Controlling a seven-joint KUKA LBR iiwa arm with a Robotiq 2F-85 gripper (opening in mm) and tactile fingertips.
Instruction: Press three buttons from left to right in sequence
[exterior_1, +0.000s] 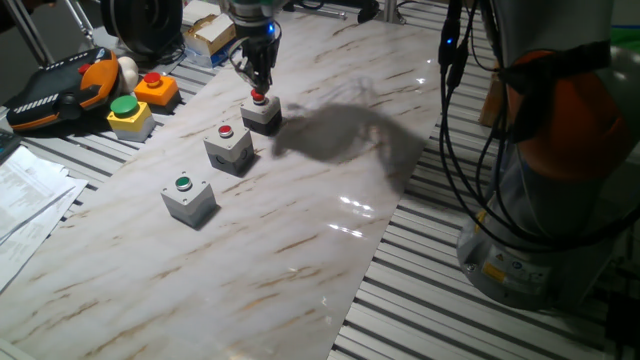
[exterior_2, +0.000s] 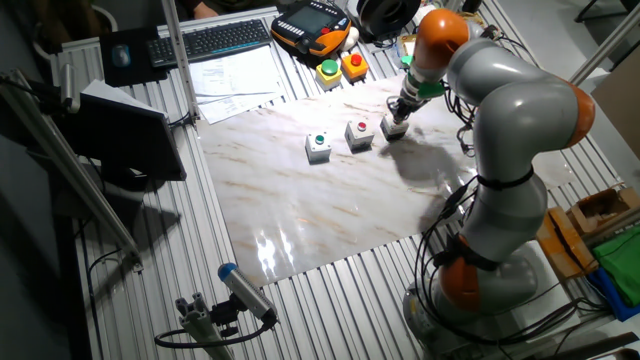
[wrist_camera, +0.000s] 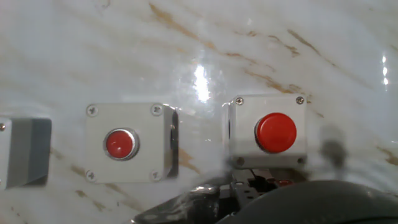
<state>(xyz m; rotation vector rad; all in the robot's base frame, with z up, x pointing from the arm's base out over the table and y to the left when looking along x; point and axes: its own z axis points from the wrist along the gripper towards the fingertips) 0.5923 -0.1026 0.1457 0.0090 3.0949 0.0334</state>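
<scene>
Three light-grey button boxes stand in a row on the marble board. In the one fixed view, the nearest box (exterior_1: 190, 199) has a green button, the middle box (exterior_1: 230, 149) a red one, and the far box (exterior_1: 262, 113) a red one. My gripper (exterior_1: 258, 88) points down right over the far box's red button, at or just above it; contact is not clear. In the other fixed view the gripper (exterior_2: 402, 108) is over the rightmost box (exterior_2: 393, 127). The hand view shows both red-button boxes (wrist_camera: 275, 132) (wrist_camera: 120, 143) and an edge of the third box (wrist_camera: 22, 152). The fingertips are not resolved.
A yellow box with a big green button (exterior_1: 127, 113) and an orange box with a red button (exterior_1: 155, 90) sit off the board beside a teach pendant (exterior_1: 55, 95). Papers (exterior_1: 30, 195) lie at the left. The robot base (exterior_1: 545, 210) and cables stand at the right.
</scene>
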